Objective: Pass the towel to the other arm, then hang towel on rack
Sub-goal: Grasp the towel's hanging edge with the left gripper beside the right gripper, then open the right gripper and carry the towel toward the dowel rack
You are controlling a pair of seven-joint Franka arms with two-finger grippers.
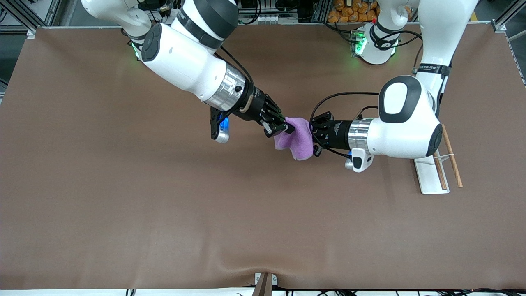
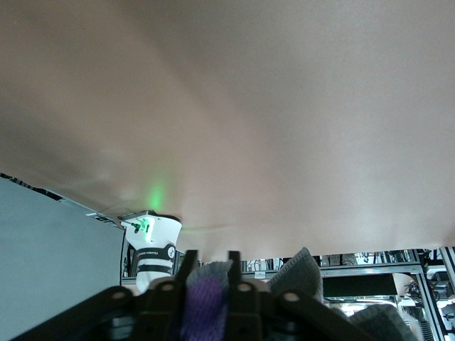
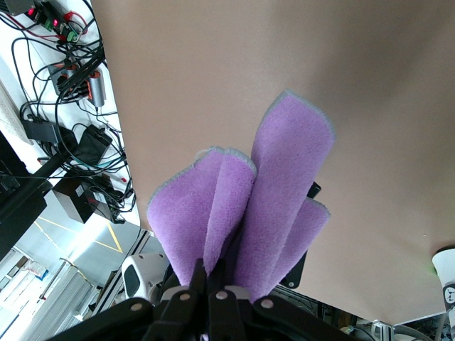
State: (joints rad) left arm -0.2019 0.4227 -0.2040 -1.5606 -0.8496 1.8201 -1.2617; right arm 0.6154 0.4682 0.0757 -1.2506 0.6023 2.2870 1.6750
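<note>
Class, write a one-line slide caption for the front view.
Mid-air handover: right gripper and left gripper both hold the lilac towel above the table; rack waits.

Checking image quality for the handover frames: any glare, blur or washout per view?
Front view: even light, sharp, soft shadow under the towel. Left wrist view: table washed out and hazy, green glow from a base light, towel dim against the bright background. Right wrist view: towel crisp, bright window area overexposed at one corner.

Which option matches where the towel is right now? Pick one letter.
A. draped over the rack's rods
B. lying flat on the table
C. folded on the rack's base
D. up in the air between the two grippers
D: the towel hangs between the right gripper and the left gripper, clear of the rack.
</note>
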